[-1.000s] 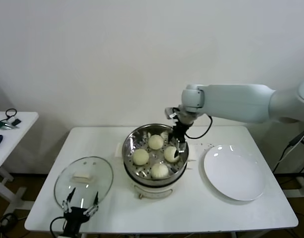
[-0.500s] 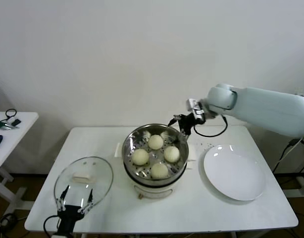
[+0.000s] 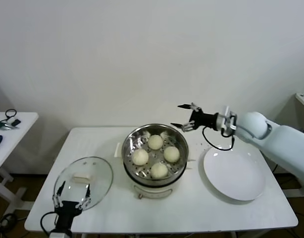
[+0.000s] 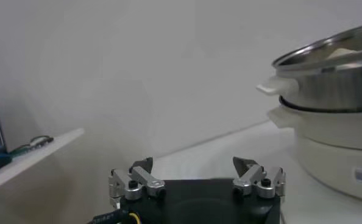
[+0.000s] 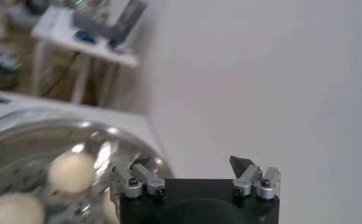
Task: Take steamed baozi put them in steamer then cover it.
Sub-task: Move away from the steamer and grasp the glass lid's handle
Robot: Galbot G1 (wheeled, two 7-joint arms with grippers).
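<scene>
Several cream-white baozi (image 3: pixel 155 142) lie on the perforated tray inside the shiny steamer (image 3: pixel 130 140) at the table's middle. In the right wrist view a baozi (image 5: pixel 71 171) shows in the steamer (image 5: pixel 28 129). The glass cover (image 3: pixel 100 173) with its white handle lies flat on the table, left of the steamer. My right gripper (image 3: pixel 179 115) (image 5: pixel 193 163) hangs open and empty in the air, just beyond the steamer's far right rim. My left gripper (image 3: pixel 72 192) (image 4: pixel 194 164) is open and empty, low at the front edge by the cover's near rim. The steamer (image 4: pixel 336 79) stands off to its side.
A flat white plate (image 3: pixel 234 172) lies right of the steamer, under my right forearm. A small white side table (image 3: pixel 16 121) with dark items stands off to the left. The white wall rises close behind the table.
My right gripper has lifted out of the steamer and drawn back to the right, leaving the baozi inside. My left gripper has slipped a little down and left along the cover's near rim.
</scene>
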